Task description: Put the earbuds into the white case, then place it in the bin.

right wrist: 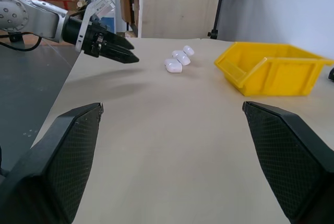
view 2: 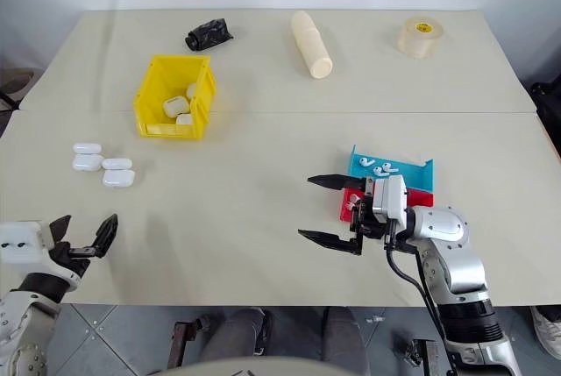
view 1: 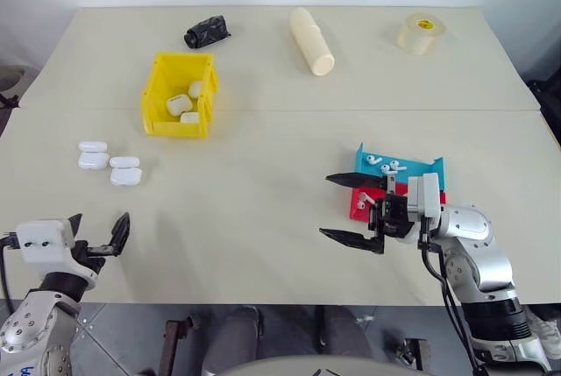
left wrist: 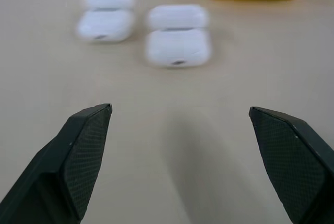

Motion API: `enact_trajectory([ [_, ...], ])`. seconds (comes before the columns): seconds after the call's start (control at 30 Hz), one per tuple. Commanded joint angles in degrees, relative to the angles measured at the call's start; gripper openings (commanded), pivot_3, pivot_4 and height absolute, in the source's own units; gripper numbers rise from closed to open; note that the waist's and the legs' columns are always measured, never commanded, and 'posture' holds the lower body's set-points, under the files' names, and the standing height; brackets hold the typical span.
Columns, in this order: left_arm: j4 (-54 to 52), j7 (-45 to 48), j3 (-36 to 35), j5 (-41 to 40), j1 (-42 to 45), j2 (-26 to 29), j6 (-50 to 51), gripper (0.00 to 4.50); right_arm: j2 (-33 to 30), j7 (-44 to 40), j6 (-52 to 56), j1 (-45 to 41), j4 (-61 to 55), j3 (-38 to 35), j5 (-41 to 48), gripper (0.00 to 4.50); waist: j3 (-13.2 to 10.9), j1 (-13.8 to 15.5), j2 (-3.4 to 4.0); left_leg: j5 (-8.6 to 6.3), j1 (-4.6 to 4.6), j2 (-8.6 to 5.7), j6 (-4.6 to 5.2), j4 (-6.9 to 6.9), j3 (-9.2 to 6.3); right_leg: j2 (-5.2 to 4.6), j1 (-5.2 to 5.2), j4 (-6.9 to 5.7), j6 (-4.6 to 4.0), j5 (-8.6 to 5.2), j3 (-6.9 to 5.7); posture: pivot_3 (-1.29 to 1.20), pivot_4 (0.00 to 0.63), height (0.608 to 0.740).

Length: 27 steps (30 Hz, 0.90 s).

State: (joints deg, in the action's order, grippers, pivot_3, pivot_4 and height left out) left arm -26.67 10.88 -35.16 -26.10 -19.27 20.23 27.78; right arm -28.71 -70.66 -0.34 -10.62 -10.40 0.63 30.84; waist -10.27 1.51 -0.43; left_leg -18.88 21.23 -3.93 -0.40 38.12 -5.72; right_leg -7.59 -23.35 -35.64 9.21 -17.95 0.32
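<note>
Several white earbuds lie in a teal tray on the right, and a red tray sits just in front of it. Two white cases lie side by side on the left, and in the left wrist view they are just ahead of my fingers. The yellow bin stands behind them with a few white cases inside. My left gripper is open near the table's front left edge, pointing at the cases. My right gripper is open and empty, pointing left in front of the trays.
A crumpled black object, a cream cylinder and a roll of clear tape lie along the far side. A seam runs across the table under the bin. Bare tabletop stretches between the two grippers.
</note>
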Motion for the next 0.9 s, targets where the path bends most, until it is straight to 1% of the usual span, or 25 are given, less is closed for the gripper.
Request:
enact_trajectory([
  [0.03, -3.37, -2.95, -2.25, -3.93, 2.76, 2.20, 7.59, 4.49, -0.64, -0.29, 0.16, 0.18, -1.74, -0.03, 0.76, 4.50, 0.00, -0.05, 0.00, 0.00, 0.00, 0.01, 0.00, 0.00, 0.00, 0.01, -0.01, 0.00, 0.00, 0.00, 0.00, 0.00, 0.150, 0.740],
  [0.1, -3.74, -3.04, -2.11, -6.23, 6.21, 5.81, 13.39, 4.49, -1.28, -0.82, 0.87, 0.26, -1.46, -0.14, 1.19, 4.50, 0.00, -0.10, -0.01, 0.00, 0.00, 0.02, 0.00, -0.02, 0.00, 0.02, -0.03, -0.01, -0.01, 0.00, 0.00, 0.00, 0.150, 0.740],
  [0.17, -2.59, -4.08, -2.26, -8.24, 11.05, 10.38, 21.26, 4.49, -1.55, -1.02, 1.16, 0.18, -1.31, -0.13, 1.37, 4.50, 0.00, -0.08, -0.01, 0.00, 0.01, 0.03, -0.01, -0.01, -0.03, 0.04, -0.03, -0.05, -0.03, -0.02, -0.02, 0.00, 0.150, 0.740],
  [0.27, 1.37, -5.38, -1.18, -8.99, 19.27, 17.25, 31.65, 4.49, -1.45, -0.85, 1.56, -0.12, -1.34, 0.26, 1.35, 4.50, 0.00, -0.26, 0.00, 0.01, -0.02, 0.03, -0.02, -0.02, -0.04, 0.05, -0.05, -0.12, -0.06, -0.03, -0.01, 0.00, 0.150, 0.740],
  [0.43, 8.72, -5.92, 4.62, -8.45, 33.37, 25.07, 48.32, 4.49, -1.17, -0.53, 1.99, -0.38, -1.69, 0.59, 1.37, 4.50, 0.00, -0.78, 0.00, -0.03, -0.02, 0.02, -0.09, -0.08, -0.02, 0.08, -0.18, -0.25, -0.15, -0.08, 0.00, 0.00, 0.150, 0.740],
  [0.5, 12.51, -5.80, 8.35, -7.27, 38.92, 28.01, 55.60, 4.49, -1.10, -0.36, 1.98, -0.38, -1.90, 0.66, 1.34, 4.50, 0.00, -1.09, -0.01, -0.03, 0.00, 0.02, -0.09, -0.10, -0.03, 0.08, -0.19, -0.33, -0.16, -0.08, 0.00, 0.00, 0.150, 0.740],
  [0.57, 15.34, -5.69, 10.98, -5.98, 42.47, 29.66, 60.03, 4.49, -1.05, -0.22, 1.92, -0.27, -2.14, 0.71, 1.29, 4.50, 0.00, -1.52, -0.01, -0.03, 0.01, 0.01, -0.09, -0.11, -0.06, 0.08, -0.20, -0.35, -0.16, -0.08, -0.02, 0.00, 0.150, 0.740],
  [0.6, 16.62, -5.67, 11.55, -5.31, 43.76, 29.76, 60.52, 4.49, -1.01, -0.10, 1.88, -0.19, -2.27, 0.72, 1.26, 4.50, 0.00, -1.66, -0.01, -0.03, 0.01, 0.01, -0.09, -0.13, -0.06, 0.07, -0.20, -0.36, -0.16, -0.08, -0.01, 0.00, 0.150, 0.740],
  [0.77, 21.52, -4.22, 14.62, -2.37, 47.03, 30.37, 61.33, 4.49, -0.76, 1.54, 1.63, 1.29, -3.87, 0.50, 1.07, 4.50, 0.00, -1.76, -0.01, -0.04, 0.01, 0.06, -0.13, -0.17, -0.03, 0.12, -0.24, -0.35, -0.16, -0.08, -0.02, 0.00, 0.150, 0.740],
  [0.9, 23.98, -2.84, 16.39, -0.96, 48.81, 29.80, 61.36, 4.49, -0.75, 2.73, 1.63, 2.65, -5.23, 0.58, 1.01, 4.50, 0.00, -1.55, -0.02, -0.04, 0.02, 0.04, -0.13, -0.10, -0.03, 0.09, -0.23, -0.33, -0.16, -0.08, -0.02, 0.00, 0.150, 0.740],
])
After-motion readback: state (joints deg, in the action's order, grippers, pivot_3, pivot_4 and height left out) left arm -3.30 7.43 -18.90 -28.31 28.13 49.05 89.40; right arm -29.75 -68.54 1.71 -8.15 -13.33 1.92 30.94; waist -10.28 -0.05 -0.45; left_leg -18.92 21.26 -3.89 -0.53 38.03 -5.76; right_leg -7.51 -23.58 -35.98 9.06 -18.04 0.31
